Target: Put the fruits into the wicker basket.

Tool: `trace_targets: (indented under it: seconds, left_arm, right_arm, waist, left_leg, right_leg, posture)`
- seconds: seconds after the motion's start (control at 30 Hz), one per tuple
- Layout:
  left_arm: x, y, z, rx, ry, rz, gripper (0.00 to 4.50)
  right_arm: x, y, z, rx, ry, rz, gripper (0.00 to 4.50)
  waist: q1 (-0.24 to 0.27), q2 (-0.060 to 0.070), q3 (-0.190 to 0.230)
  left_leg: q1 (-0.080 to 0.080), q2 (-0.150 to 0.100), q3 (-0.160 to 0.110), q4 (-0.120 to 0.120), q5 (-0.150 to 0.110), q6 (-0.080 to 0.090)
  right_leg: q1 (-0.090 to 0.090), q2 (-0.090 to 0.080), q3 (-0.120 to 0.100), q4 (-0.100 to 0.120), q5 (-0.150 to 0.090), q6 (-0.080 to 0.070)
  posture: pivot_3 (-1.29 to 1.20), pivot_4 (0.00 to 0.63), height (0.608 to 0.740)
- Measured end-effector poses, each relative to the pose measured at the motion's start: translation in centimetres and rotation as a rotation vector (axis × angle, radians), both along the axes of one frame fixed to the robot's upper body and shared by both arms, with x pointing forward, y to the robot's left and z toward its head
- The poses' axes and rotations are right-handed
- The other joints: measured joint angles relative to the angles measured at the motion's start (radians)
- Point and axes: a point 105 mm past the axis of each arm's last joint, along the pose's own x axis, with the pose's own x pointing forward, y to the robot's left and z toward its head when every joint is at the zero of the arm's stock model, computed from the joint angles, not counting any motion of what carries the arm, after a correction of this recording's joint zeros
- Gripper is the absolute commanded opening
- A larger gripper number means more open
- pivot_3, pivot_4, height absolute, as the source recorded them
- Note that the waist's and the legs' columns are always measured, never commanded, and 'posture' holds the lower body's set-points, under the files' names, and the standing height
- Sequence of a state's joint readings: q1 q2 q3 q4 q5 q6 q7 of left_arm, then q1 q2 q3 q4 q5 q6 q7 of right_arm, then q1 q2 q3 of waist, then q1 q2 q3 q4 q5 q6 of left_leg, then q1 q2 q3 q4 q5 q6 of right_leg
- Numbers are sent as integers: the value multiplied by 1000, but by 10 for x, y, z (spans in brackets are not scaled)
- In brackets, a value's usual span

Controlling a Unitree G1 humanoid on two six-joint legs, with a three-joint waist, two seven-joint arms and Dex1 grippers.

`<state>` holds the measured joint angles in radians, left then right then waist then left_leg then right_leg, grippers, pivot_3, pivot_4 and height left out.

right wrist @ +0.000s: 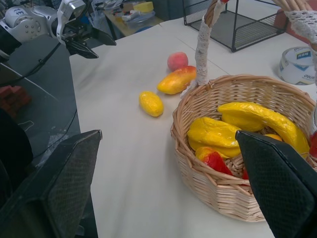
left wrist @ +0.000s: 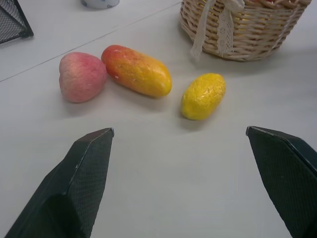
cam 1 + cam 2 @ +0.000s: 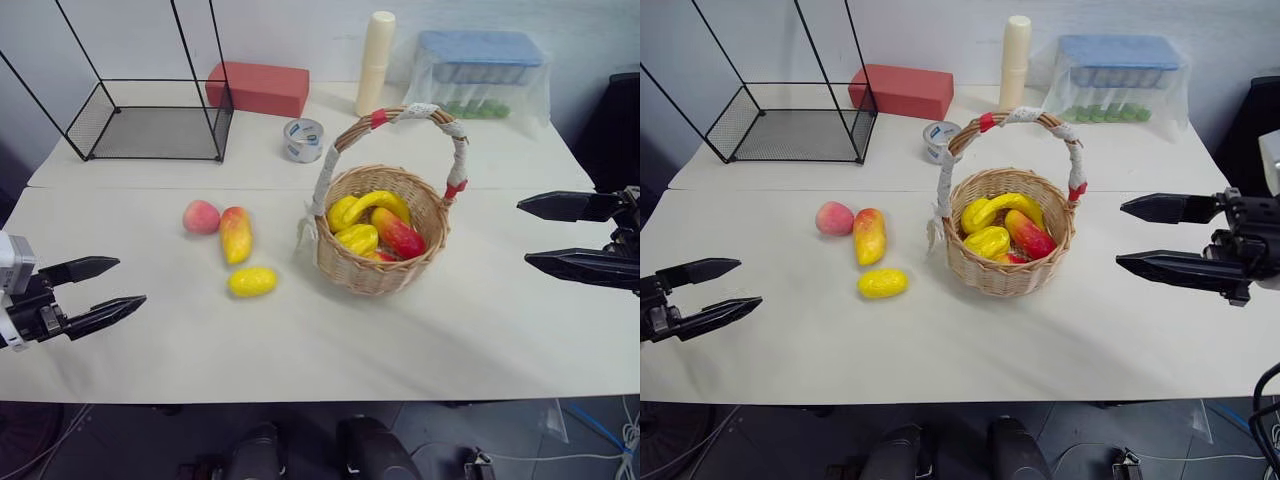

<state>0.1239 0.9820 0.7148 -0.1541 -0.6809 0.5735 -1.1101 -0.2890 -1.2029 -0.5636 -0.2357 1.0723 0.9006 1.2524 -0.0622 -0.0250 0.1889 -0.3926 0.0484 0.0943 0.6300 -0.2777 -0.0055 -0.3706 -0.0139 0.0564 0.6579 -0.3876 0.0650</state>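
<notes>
Three glossy toy fruits, a round pink-red peach [image 3: 201,217], an elongated red-and-yellow mango [image 3: 236,234] and a yellow oval lemon [image 3: 252,282], lie left of centre beside the round tan wicker basket [image 3: 381,262]; probably light, rigid, slippery, best gripped across the middle; left gripper [image 3: 108,289] and right gripper [image 3: 548,233] gape wide, empty.

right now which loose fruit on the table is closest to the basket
The yellow lemon; the mango and peach lie farther from the wicker basket.
</notes>
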Motion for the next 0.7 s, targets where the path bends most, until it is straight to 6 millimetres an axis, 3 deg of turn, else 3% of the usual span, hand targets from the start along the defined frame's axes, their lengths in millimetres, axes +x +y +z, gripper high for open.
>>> trace_targets:
  seconds: [0.7]
  left_arm:
    - [13, -2, -2, 26, -20, -11, 4500]
  right_arm:
    - [5, -3, -13, -59, -24, -61, 4458]
  waist:
    - [0, 0, 0]
  left_leg:
    - [0, 0, 0, 1, 1, 0]
  right_leg:
    - [0, 0, 0, 2, 0, 0]
  posture:
    - [0, 150, 740]
